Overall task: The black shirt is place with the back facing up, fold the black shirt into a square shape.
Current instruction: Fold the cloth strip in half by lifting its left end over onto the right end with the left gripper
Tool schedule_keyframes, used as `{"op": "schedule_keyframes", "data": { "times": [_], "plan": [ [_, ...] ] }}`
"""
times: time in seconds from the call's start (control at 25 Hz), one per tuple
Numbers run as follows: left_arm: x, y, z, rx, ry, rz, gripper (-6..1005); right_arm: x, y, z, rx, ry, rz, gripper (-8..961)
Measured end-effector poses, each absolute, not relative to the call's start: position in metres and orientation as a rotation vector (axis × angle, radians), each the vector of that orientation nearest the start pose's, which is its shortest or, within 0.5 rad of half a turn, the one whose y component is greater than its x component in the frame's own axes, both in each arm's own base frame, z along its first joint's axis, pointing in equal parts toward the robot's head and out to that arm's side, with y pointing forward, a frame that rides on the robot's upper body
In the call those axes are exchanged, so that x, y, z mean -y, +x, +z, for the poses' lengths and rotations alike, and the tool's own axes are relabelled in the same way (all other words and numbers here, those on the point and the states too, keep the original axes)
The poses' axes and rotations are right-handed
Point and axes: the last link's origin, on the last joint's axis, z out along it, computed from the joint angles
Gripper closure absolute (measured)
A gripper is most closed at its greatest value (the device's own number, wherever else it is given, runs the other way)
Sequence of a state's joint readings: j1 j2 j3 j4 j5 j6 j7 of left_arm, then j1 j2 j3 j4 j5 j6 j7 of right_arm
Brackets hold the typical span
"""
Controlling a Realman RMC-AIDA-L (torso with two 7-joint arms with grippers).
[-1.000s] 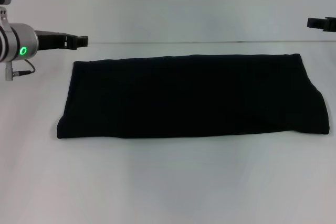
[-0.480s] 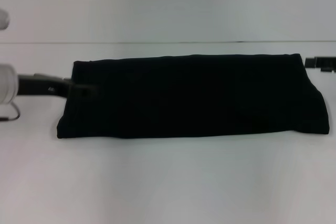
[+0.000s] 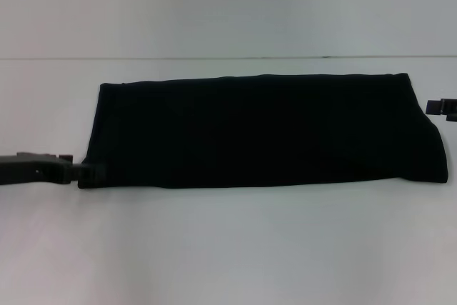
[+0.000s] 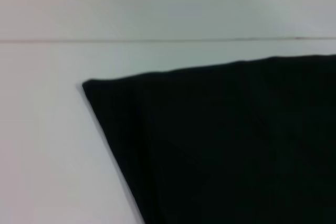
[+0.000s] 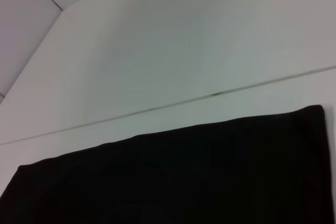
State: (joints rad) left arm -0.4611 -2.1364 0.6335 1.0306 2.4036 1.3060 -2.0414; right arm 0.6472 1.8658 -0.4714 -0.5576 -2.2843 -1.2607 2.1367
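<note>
The black shirt (image 3: 260, 130) is laid flat on the white table (image 3: 228, 248), already folded into a long band running 9 to 3 o'clock across the middle of the head view. Plain black cloth is shown; no lettering can be made out. The far edge is straight. The 3 o'clock end is rounded and slightly bunched, and the 9 o'clock end is cut at a slant.

Nothing else is seen on the table near the shirt, and nothing is seen between either gripper and the cloth.

The left gripper (image 3: 91, 173) is reached in low from 9 o'clock, with its arm roughly level over the table. Its tip is placed right at the shirt's near-left corner, around 8 o'clock of the cloth. Contact cannot be confirmed, and finger spread cannot be told. In the left wrist view only a shirt corner (image 4: 220, 145) and bare table are shown.

The right gripper (image 3: 440, 107) is only partly seen at the 3 o'clock frame edge, just beside the shirt's right end and apart from it. Its finger state cannot be told either. In the right wrist view the shirt's far edge (image 5: 173, 182) is shown from above.

The table is matte white and a thin seam (image 3: 214, 57) is run across at 12 o'clock, with a pale wall (image 3: 228, 5) behind.
</note>
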Motion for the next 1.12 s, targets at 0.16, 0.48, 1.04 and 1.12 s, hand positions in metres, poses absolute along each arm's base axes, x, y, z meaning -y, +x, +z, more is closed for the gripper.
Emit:
{"op": "schedule_keyframes", "data": {
  "times": [0.16,0.48,1.04,1.12],
  "plan": [
    [-0.346,-0.323,0.042,1.262,-2.235,-0.202,214,-0.396,0.324,0.093,-1.515,-2.076,0.501,283],
    [-0.346,-0.329,0.036,1.273,-2.219,-0.192,243,-0.398,0.322,0.094,-1.508,-2.078,0.499,284],
    [-0.347,-0.327,0.037,1.256,-2.257,-0.186,294,-0.397,0.325,0.095,-1.511,-2.066,0.494,286],
    [-0.348,-0.327,0.038,1.253,-2.254,-0.185,331,-0.396,0.326,0.095,-1.512,-2.065,0.491,287]
  ]
}}
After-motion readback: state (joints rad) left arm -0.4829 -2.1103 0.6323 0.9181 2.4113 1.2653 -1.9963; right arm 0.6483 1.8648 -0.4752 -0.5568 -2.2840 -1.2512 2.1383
